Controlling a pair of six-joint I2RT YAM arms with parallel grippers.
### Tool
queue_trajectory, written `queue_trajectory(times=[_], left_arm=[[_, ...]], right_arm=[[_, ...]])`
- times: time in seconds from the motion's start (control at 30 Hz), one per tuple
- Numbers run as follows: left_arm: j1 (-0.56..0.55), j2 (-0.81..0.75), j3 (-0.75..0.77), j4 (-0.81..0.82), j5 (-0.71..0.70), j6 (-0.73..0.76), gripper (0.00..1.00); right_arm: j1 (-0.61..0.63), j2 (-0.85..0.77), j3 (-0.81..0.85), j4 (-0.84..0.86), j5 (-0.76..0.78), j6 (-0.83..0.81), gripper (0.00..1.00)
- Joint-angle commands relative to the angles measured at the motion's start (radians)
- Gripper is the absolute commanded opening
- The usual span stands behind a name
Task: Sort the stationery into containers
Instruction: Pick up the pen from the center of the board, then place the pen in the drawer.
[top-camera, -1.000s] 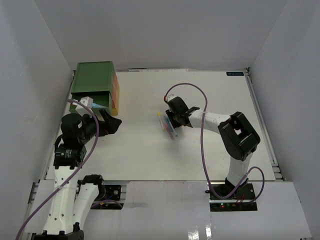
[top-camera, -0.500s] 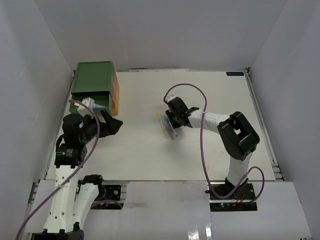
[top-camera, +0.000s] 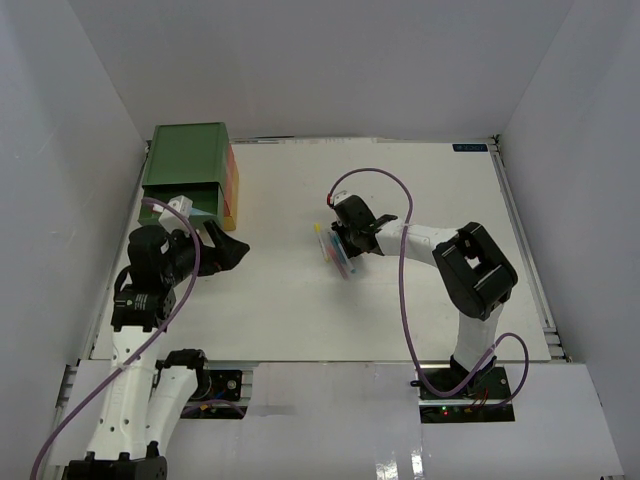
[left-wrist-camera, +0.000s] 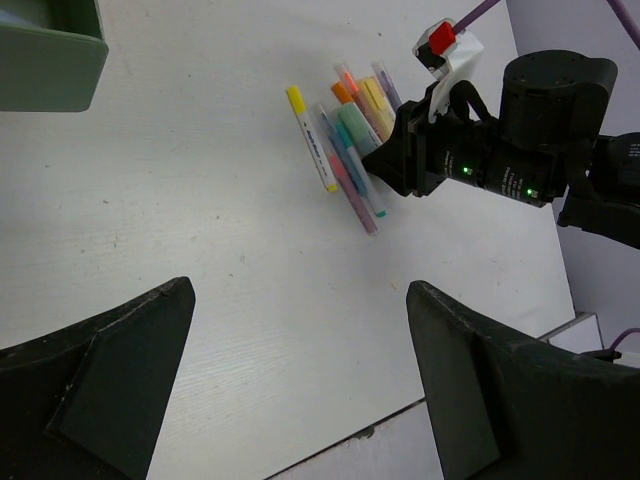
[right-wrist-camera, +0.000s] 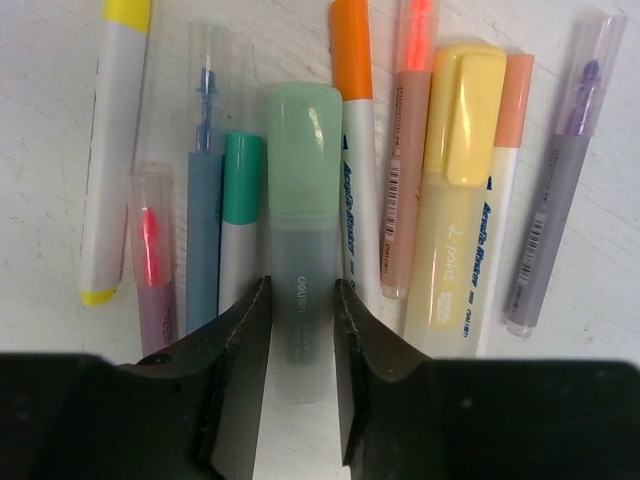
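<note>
Right hand (right-wrist-camera: 301, 305) pinches the green highlighter (right-wrist-camera: 303, 180) mid-barrel, lower centre. It looks light, stiff and slick, likely to roll. Left hand (left-wrist-camera: 300, 300) gapes wide.

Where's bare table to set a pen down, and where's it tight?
Free: the white table between the left gripper and the pastel pen cluster, and right of the right arm. Crowded: the cluster, where the right gripper pinches the pastel green highlighter.

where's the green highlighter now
Right wrist view: the green highlighter sits between the fingers of the right gripper, teal-capped pen left of it, orange-capped pen right.
</note>
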Motion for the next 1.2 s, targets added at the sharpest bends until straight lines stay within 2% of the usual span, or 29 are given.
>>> queue_trajectory(times=[0.0,0.13,0.33,0.6,0.77,0.8,0.9,0.93,1.03,1.17], left_arm=[[-0.001,0.014,-0.003,0.028,0.046,-0.024,0.98],[-0.002,0.024,0.002,0.034,0.069,-0.043,0.98],[-0.002,0.048,0.026,0.050,0.115,-0.107,0.98],[-0.024,0.103,0.048,0.158,0.172,-0.280,0.98],[-0.148,0.180,0.094,0.255,0.066,-0.369,0.98],[-0.207,0.197,0.103,0.267,0.042,-0.380,0.98],[-0.306,0.270,0.150,0.315,-0.076,-0.412,0.98],[-0.371,0.289,0.163,0.338,-0.144,-0.421,0.98],[-0.479,0.366,0.204,0.378,-0.231,-0.429,0.98],[-0.580,0.465,0.258,0.396,-0.362,-0.432,0.97]], right_arm=[[-0.004,-0.011,-0.003,-0.009,0.003,-0.002,0.27],[-0.004,-0.049,-0.017,-0.009,0.017,-0.001,0.19],[-0.004,-0.181,-0.029,-0.028,0.017,-0.004,0.18],[0.016,-0.449,-0.109,0.021,-0.112,0.028,0.15],[0.036,-0.587,-0.155,0.075,-0.199,0.085,0.15],[0.040,-0.601,-0.161,0.098,-0.213,0.093,0.15],[0.051,-0.638,-0.167,0.115,-0.241,0.113,0.15],[0.053,-0.650,-0.167,0.117,-0.241,0.119,0.15],[0.059,-0.669,-0.176,0.141,-0.279,0.130,0.15],[0.062,-0.696,-0.198,0.164,-0.307,0.148,0.16]])
